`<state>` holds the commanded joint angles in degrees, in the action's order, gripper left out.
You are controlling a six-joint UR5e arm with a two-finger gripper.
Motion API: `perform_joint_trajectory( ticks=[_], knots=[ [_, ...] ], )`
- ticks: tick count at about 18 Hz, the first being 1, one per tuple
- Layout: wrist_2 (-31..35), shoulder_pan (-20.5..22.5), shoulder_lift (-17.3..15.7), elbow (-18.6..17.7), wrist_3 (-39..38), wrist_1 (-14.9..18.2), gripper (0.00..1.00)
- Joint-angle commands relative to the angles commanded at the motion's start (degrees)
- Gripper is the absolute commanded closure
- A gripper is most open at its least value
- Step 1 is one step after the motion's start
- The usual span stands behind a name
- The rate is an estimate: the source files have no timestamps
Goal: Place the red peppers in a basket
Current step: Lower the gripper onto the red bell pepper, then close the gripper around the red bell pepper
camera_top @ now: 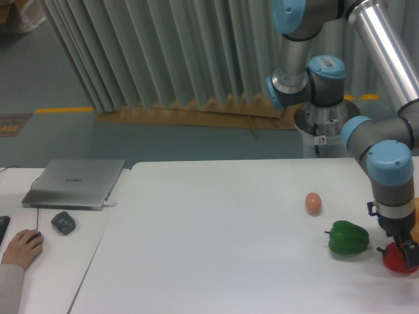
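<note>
Fingers of the gripper (pixel 400 250) are down at the red pepper (pixel 395 260), near the right edge of the white table (pixel 216 242). The dark finger parts overlap the top and right side of the pepper, but whether they are spread around it or already closed on it cannot be told at this size and angle. The pepper rests on the table surface directly under the fingers, with most of its red body showing to their left and below them.

Just to the left of the fingers lies the green pepper (pixel 348 238), close to the red one but with a thin gap between them. Farther left and a little behind the fingers sits the small brown egg (pixel 313 203), apart from both peppers. A sliver of something orange-tan (pixel 415 209) shows at the frame's right edge, just behind the fingers; what it is cannot be told.

Well away to the left of the fingers, on a separate desk surface, are a closed grey laptop (pixel 75 182), a dark small object (pixel 63 222), and a person's hand (pixel 23 247) on a mouse.
</note>
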<state>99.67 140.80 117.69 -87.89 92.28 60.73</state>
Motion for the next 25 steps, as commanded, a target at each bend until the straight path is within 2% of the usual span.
perform_joint_trajectory(
  ticks=[6, 7, 8, 10, 11, 22, 23, 25],
  knots=[
    [0.70, 0.00, 0.18, -0.09, -0.61, 0.17, 0.01],
    [1.57, 0.00, 0.18, -0.09, -0.44, 0.18, 0.10],
    [2.19, 0.00, 0.18, -0.17, -0.70, 0.18, 0.26],
    [2.37, 0.00, 0.26, -0.26, -0.44, 0.17, 0.35],
    [2.37, 0.00, 0.26, -0.26, -0.53, 0.18, 0.44],
    [1.67, 0.35, -0.44, -0.18, 0.00, 0.53, 0.44],
    [1.32, 0.35, -0.96, -0.18, 0.00, 0.79, 0.44],
    [0.53, 0.44, -2.54, -0.18, 0.00, 3.50, 0.45]
  ],
)
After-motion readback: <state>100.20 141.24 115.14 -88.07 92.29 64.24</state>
